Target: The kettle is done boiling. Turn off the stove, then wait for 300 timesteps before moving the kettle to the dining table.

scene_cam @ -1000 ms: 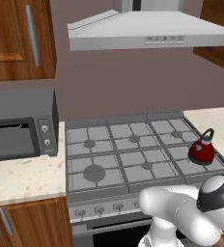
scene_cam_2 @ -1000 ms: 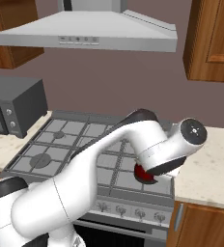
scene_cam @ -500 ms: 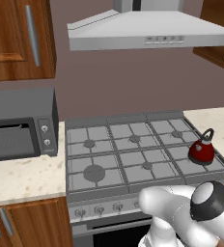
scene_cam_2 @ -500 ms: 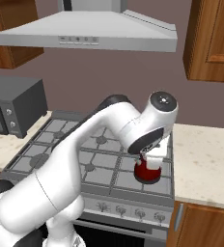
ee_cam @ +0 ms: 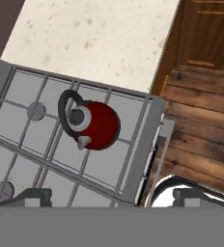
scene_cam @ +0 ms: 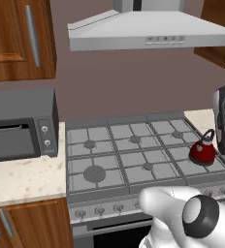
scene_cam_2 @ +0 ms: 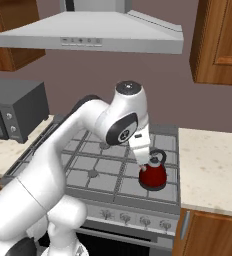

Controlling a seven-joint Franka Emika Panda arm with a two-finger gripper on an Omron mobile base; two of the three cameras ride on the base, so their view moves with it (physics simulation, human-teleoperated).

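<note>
The kettle (scene_cam: 202, 151) sat at the right of the left base frame, on the front right burner of the stove (scene_cam: 129, 160), close to the range's right edge and not far behind the knob row (scene_cam_2: 133, 218). In the right base frame the kettle (scene_cam_2: 153, 174) showed just right of centre, with the arm's hand hanging above it and a little to its left, apart from the handle. From the hand camera the kettle (ee_cam: 92, 123) lay left of centre, upright, its dark handle arching over the knob, with bare grate all round it. The gripper (ee_cam: 111, 195) stood at the bottom edge with its fingers spread as wide as they go, holding nothing. A speckled counter (ee_cam: 99, 36) filled the top of that frame, open and flat beside the stove's edge; wood flooring (ee_cam: 201, 125) dropped away at the right. The hood (scene_cam: 153, 31) overhung the burners, its small panel marks too tiny to read. A microwave (scene_cam: 20, 123) stood at the left.
</note>
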